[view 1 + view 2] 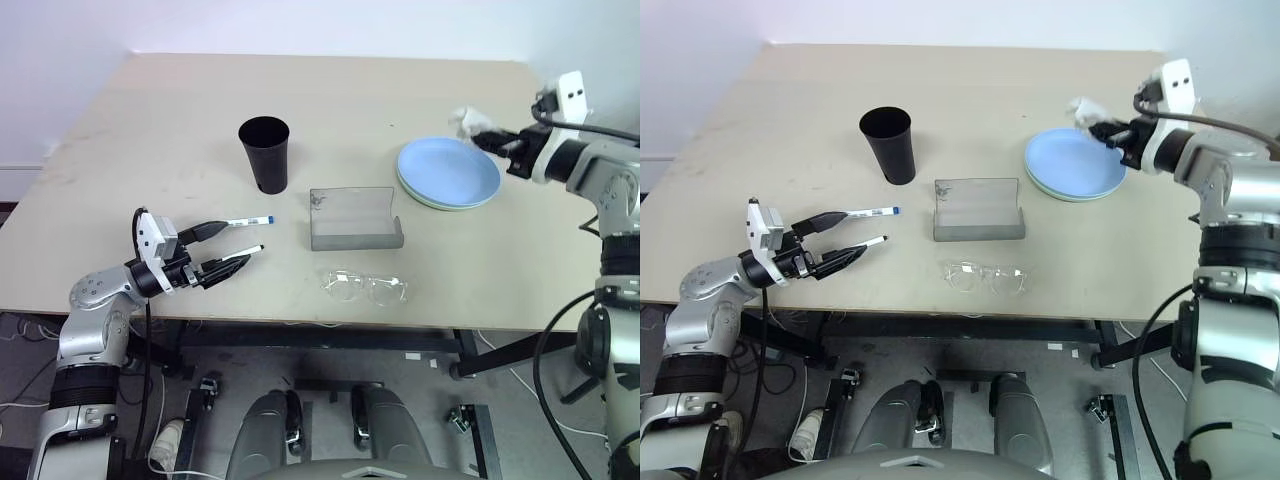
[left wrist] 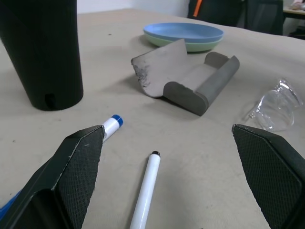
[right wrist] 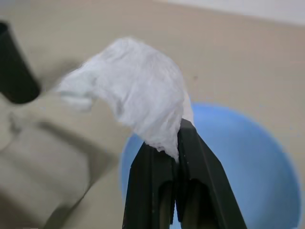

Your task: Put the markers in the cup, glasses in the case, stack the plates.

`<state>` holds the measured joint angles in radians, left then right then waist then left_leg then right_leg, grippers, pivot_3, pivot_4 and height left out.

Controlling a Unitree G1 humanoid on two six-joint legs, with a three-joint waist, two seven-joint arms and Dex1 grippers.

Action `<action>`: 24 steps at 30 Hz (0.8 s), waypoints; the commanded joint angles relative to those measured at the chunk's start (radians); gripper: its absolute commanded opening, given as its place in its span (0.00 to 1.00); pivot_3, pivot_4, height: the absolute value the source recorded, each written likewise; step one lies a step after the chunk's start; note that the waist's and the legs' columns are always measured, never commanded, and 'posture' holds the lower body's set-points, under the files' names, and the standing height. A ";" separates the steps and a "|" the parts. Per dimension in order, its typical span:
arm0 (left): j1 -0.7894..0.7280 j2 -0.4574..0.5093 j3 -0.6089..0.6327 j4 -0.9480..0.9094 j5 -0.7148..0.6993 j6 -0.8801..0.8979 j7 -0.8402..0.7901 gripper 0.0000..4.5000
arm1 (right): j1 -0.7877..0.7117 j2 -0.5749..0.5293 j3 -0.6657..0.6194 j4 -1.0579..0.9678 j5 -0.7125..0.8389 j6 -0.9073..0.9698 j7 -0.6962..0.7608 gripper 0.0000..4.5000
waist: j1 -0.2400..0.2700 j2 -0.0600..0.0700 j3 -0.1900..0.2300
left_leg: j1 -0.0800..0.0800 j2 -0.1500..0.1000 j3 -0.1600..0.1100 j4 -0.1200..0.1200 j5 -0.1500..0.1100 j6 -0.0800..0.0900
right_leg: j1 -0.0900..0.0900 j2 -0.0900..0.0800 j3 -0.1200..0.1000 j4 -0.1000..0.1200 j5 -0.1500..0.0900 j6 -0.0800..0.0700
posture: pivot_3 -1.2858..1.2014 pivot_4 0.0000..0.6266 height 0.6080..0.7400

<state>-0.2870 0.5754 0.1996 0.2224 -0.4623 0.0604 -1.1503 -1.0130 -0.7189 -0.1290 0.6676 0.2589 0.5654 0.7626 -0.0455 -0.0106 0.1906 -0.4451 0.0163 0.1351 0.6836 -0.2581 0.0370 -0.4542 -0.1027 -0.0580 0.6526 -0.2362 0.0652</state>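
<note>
The right claw (image 3: 174,157) pinches a crumpled white paper wad (image 3: 138,102) above the far edge of the blue plate (image 1: 450,170), which sits stacked on the green plate (image 2: 200,46) at the right of the bench (image 1: 120,150). The left claw (image 1: 238,243) is spread wide around the two markers (image 2: 145,191) at the near left. The black cup (image 1: 265,153) stands far of them, unmarked. The open grey case (image 1: 355,220) lies mid-bench, the clear glasses (image 1: 366,287) just near of it. No writing is readable.
</note>
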 commanded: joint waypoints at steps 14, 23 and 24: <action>0.058 -0.022 0.009 -0.048 -0.008 -0.042 0.027 1.00 | -0.191 0.076 0.070 0.424 -0.176 -0.244 -0.041 0.89 | -0.001 0.001 0.000 | -0.006 0.000 0.001 0.000 0.003 0.004 | -0.005 0.001 0.000 0.000 0.002 0.003 | 0.52 0.24 0.77; 0.088 0.007 0.036 -0.084 -0.037 -0.014 0.025 1.00 | -0.019 0.046 0.075 -0.168 0.008 -0.001 0.290 0.96 | 0.001 0.001 0.000 | -0.006 0.000 0.000 0.000 0.003 0.005 | -0.005 0.001 -0.001 0.000 0.002 0.004 | 0.52 0.24 0.77; 0.085 0.010 0.039 -0.077 -0.037 -0.013 0.022 1.00 | 0.024 0.042 0.095 -0.278 0.037 0.064 0.315 0.96 | 0.001 0.001 0.000 | -0.006 0.001 0.000 -0.001 0.003 0.005 | -0.004 0.001 -0.001 0.000 0.002 0.004 | 0.52 0.24 0.77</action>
<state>-0.2006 0.5690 0.2130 0.1581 -0.4773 0.0535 -1.1206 -1.0284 -0.6619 -0.0555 0.5532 0.2332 0.5335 1.0245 -0.0445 -0.0098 0.1906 -0.4506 0.0170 0.1346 0.6831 -0.2549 0.0420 -0.4585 -0.1024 -0.0589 0.6528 -0.2340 0.0689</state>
